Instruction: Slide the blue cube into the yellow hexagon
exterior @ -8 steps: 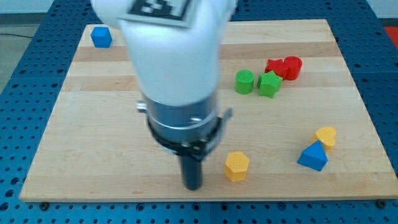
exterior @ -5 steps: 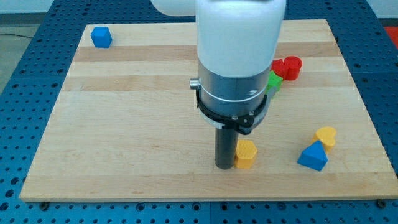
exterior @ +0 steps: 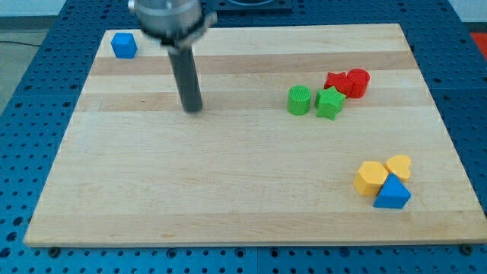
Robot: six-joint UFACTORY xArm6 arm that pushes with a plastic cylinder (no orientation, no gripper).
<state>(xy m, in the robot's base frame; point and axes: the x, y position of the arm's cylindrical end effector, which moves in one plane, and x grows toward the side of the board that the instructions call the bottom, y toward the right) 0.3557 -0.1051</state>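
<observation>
So my tip (exterior: 193,107) is sitting on the wooden board (exterior: 228,190) in the upper left part of the view, down and to the right of the blue cube (exterior: 123,45). The cube is parked right in the board's top left corner, apart from my tip, not touching it.

No fingers here, by the way. It's just a plain dark rod, so nothing to be apart or together.

The yellow hexagon (exterior: 370,178) is way over at the bottom right, well apart from the cube. It's huddled up with two neighbours: a yellow heart-ish block (exterior: 399,166) just to its upper right, and a blue triangular block (exterior: 392,193) to its lower right. All three look like they're touching.

Between the two ends of the board, toward the view's upper right, there's a green cylinder (exterior: 299,100) right beside a green star-shaped block (exterior: 330,103), and a bit further up and right a red star-ish block (exterior: 337,82) pressed against a red cylinder (exterior: 358,82).

No trays, bins or bowls anywhere, just loose blocks on the board, which sits on a blue perforated table (exterior: 30,114).
</observation>
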